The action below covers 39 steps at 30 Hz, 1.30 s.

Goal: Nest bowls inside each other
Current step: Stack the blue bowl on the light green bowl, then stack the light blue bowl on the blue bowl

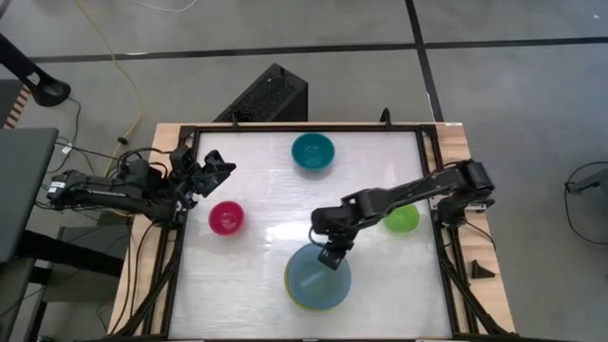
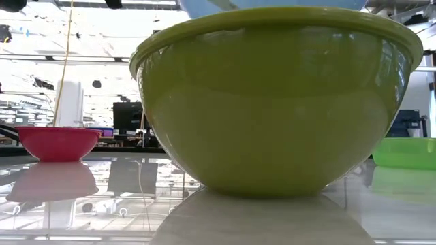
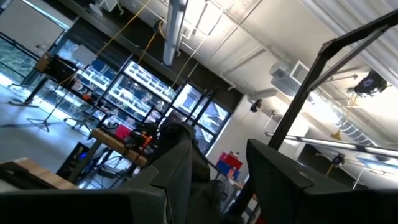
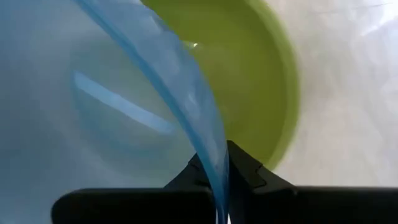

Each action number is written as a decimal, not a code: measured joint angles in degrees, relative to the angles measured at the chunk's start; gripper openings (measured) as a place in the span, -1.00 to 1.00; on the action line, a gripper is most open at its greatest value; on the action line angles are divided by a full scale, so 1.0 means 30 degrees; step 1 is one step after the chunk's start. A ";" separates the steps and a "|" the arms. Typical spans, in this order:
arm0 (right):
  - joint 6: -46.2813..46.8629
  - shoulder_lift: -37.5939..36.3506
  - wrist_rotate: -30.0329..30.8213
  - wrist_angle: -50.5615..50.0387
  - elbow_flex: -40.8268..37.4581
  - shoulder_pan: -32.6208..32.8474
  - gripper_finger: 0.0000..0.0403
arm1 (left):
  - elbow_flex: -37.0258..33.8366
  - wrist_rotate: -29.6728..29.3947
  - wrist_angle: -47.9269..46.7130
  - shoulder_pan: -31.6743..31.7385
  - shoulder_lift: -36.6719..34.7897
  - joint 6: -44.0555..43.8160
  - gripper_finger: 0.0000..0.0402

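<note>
From above, the right gripper [image 1: 332, 255] sits over the far rim of the light blue bowl [image 1: 318, 278], its fingers pinched nearly together on that rim; the blue bowl is held above the olive-green bowl [image 1: 288, 282], of which only a thin crescent shows, near the table's [image 1: 256, 285] near edge at the middle. The left gripper [image 1: 217, 164] waits by the far left corner, tilted up off the surface, fingers partly apart and holding nothing. The magenta bowl [image 1: 226, 218] stands near the left edge, the teal bowl [image 1: 313, 151] by the far edge, and the bright green bowl [image 1: 401, 218] near the right edge under the right arm; the middle of the table between them is open. At table height the olive-green bowl [image 2: 276, 102] fills most of the picture, with the blue bowl's underside [image 2: 272, 3] just showing above its rim; the magenta bowl [image 2: 58, 143] and bright green bowl [image 2: 405, 152] stand apart on either side, and the teal one is hidden. The left wrist camera sees the room's ceiling, windows, floor, workbenches and equipment past its two spread fingers [image 3: 180, 168]. The right wrist camera shows the grip closely: the dark fingers [image 4: 245, 171] clamp the thin blue rim [image 4: 186, 99] from both sides, with the olive-green wall [image 4: 261, 93] just beyond it.
</note>
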 joint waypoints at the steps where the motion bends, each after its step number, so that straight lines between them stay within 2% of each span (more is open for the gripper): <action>1: -0.0210 0.0400 -0.0270 -0.0028 0.0262 -0.0010 -0.82 | 0.0000 0.0003 0.0000 0.0000 0.0000 -0.0102 -0.30; 6: -0.0418 0.1822 -0.0484 -0.0614 0.0898 0.0110 -0.82 | 0.0000 0.0160 0.0021 -0.0007 0.0000 -0.0474 -0.30; 13: -0.0247 0.1870 0.0108 -0.1095 0.0964 0.0093 -0.77 | 0.0000 0.0160 0.0023 -0.0007 0.0000 -0.0453 -0.30; 18: -0.0264 0.1714 0.0117 -0.1212 0.0934 0.0096 -0.58 | 0.0000 0.0309 0.0026 -0.0007 0.0000 -0.0301 -0.30; 29: 0.0204 0.1728 0.0114 -0.1250 0.0928 0.0072 0.08 | 0.0000 0.0652 0.0022 -0.0007 0.0000 -0.0111 -0.30; 33: 0.0271 0.1647 0.0392 -0.1242 0.0946 -0.0067 0.17 | 0.0000 0.1152 0.0015 -0.0007 0.0000 -0.0130 -0.30; 39: 0.0582 0.0246 0.3035 -0.1135 0.1095 -0.0248 0.16 | 0.0000 0.1545 -0.0291 -0.0007 0.0000 -0.0335 -0.30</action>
